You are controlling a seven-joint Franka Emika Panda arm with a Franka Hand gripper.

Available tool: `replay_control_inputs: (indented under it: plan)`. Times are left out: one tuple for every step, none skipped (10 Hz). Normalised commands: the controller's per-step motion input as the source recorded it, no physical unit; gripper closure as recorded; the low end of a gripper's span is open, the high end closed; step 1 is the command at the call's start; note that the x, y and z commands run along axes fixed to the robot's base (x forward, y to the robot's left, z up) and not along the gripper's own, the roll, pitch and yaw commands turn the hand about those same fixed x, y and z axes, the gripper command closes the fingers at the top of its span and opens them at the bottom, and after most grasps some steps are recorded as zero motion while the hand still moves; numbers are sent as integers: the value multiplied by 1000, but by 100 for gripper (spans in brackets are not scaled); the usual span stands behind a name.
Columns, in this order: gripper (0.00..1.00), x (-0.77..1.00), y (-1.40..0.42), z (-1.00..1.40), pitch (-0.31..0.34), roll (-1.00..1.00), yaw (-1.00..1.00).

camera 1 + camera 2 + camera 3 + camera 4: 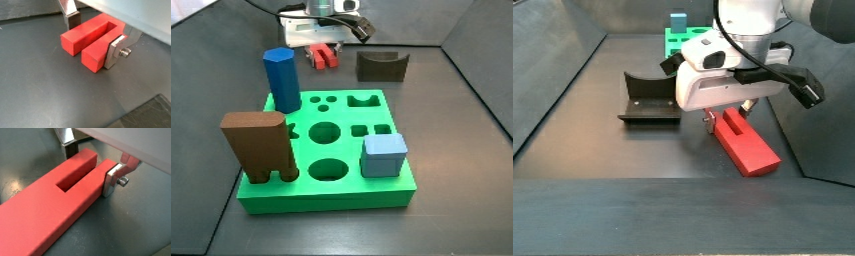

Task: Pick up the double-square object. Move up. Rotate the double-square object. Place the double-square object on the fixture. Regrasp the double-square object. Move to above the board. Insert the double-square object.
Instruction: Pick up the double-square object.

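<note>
The red double-square object (90, 42) lies flat on the dark floor, its grooved face up; it also shows in the other wrist view (47, 213) and in both side views (326, 58) (748, 146). My gripper (93, 36) (91, 164) is down over one end of it, with the fingers on either side. One finger (114, 52) touches the block's side; the other finger (71, 20) is by the opposite side. The gripper is closing on the block. The dark fixture (381, 66) (647, 100) stands beside the block. The green board (331, 195) (679, 41) is apart from the gripper.
On the board stand a blue prism (282, 80), a tall brown block with legs (259, 145) and a light-blue cube (384, 155). Dark walls enclose the floor on both sides (553, 90).
</note>
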Motion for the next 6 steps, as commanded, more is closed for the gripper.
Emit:
replay_control_inputs:
  plan:
    - [100, 0, 0, 0, 0, 0, 0]
    - [100, 0, 0, 0, 0, 0, 0]
    - [100, 0, 0, 0, 0, 0, 0]
    - [100, 0, 0, 0, 0, 0, 0]
    - [100, 0, 0, 0, 0, 0, 0]
    - [100, 0, 0, 0, 0, 0, 0]
